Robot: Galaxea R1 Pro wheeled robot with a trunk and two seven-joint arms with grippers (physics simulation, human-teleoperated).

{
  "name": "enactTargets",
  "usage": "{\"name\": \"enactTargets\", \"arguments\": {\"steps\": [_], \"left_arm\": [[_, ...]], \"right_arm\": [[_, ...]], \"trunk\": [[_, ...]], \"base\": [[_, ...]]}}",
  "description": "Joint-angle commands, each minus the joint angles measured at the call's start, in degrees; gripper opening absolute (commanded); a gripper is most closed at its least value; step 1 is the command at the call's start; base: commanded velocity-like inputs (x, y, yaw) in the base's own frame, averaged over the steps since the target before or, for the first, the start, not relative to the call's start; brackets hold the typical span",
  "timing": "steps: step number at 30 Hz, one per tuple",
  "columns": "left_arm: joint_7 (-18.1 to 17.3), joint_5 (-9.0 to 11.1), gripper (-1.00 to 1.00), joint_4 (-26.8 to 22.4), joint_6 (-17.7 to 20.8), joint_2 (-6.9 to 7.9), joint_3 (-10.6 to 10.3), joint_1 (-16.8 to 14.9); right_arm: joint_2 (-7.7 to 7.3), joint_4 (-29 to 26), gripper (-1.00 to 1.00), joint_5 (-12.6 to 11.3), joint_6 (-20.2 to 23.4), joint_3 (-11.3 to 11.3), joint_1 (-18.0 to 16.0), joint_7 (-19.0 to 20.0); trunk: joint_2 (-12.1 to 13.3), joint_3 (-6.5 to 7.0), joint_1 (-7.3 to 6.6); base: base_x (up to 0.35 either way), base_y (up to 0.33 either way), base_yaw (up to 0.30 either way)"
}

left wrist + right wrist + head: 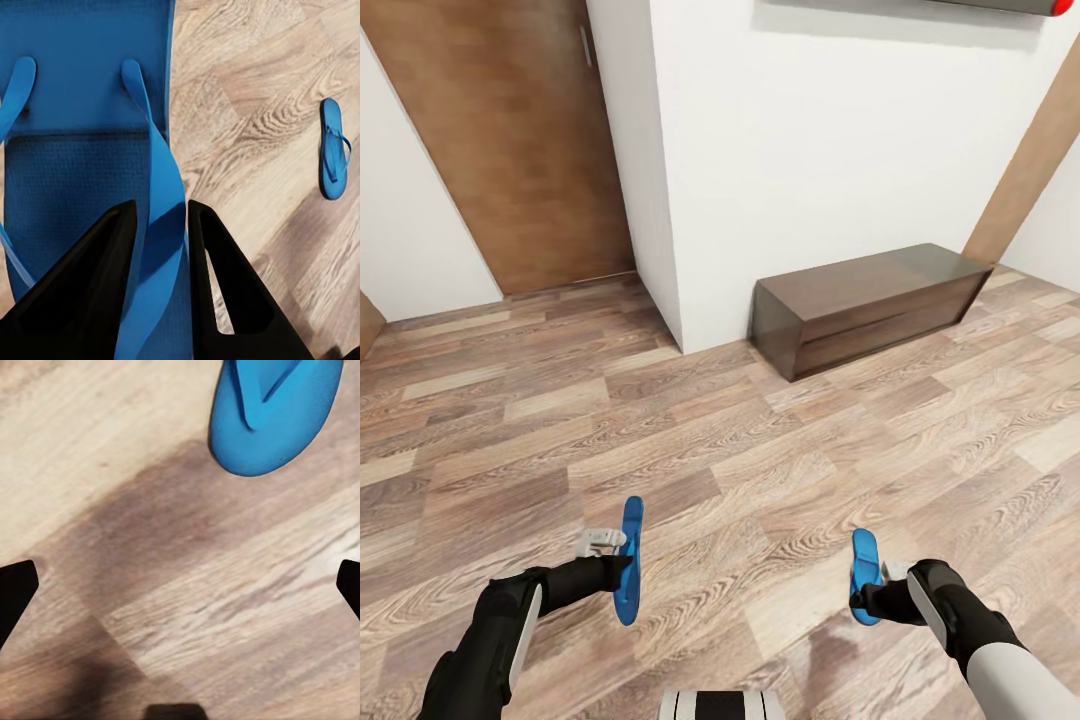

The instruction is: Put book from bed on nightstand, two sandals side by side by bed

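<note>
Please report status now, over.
Left gripper shut on bright blue flat sandal. Right gripper open, second blue sandal ahead of it. Long brown cabinet stands well off.

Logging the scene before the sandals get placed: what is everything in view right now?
Held sandal: one, bright blue, strap clamped in the left tool.
Second sandal: one, bright blue, by the right tool, ungripped.
Cabinet: one, dark brown, long and low, against the wall.
Door: one, brown wood, far left.
Floor: one, brown wood planks, throughout.
Wall: one, white, behind the cabinet.
Left tool: one, black, shut on the strap.
Right tool: one, black, open over the floor.
</note>
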Motion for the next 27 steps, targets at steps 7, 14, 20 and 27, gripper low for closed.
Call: {"name": "enactTargets", "arguments": {"steps": [7, 14, 20, 27], "left_arm": [[-0.3, -0.5, -1.0, -0.1, 0.3, -0.09, 0.2, 0.0], [-0.2, -0.5, -1.0, 1.3, 0.3, -1.33, 0.2, 0.0], [-0.1, -0.6, -1.0, 1.5, 0.2, -2.3, 0.2, 0.0], [-0.1, -0.6, -1.0, 1.5, 0.2, -2.37, 0.2, 0.0]], "right_arm": [[0.31, 0.0, 1.0, -0.1, 0.1, 0.0, 0.0, -0.3], [0.5, 0.1, 1.0, 0.2, -4.2, 0.1, 0.0, -0.7], [0.51, 0.1, 1.0, 0.2, -4.6, -0.1, 0.0, -0.7], [0.49, 0.0, 1.0, 0.2, -4.7, -0.3, 0.0, -0.8]], "trunk": [[0.0, -0.05, -0.01], [0.0, -0.05, -0.01], [0.0, -0.05, -0.01], [0.0, -0.05, -0.01]], "base": [[0.08, 0.0, 0.0], [0.306, 0.0, 0.0], [0.328, -0.014, 0.0], [0.102, -0.03, 0.0]]}}
